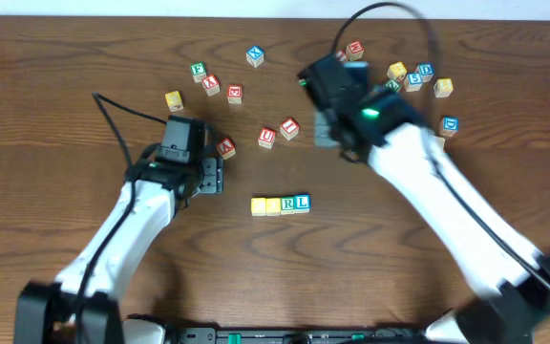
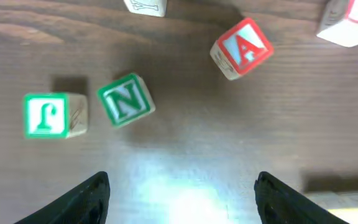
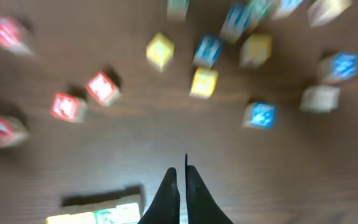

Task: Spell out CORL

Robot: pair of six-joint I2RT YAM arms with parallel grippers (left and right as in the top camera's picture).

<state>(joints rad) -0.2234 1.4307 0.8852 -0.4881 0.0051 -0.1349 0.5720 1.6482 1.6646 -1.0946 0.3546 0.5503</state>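
Overhead: find CORL [image 1: 281,204] lined up, touching, on the surface [image 1: 55,67]. Left wrist: note left claw [image 2: 180,183] gaping and empty near N [image 2: 127,99]; raise straight up. Right wrist: see right claw [image 3: 180,174] pinched shut on nothing, CORL near at lower left; back away high, avoiding sideways sweeps.

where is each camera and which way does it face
overhead: fixed above the table, facing straight down; left arm and right arm show.
left wrist: on the left arm, facing down at green J cube, green N cube, red A cube; open left gripper below.
right wrist: on the right arm, blurred, facing down over scattered cubes; shut right gripper below.
shared: overhead and right wrist both catch the four-cube row, bottom left in the wrist view.
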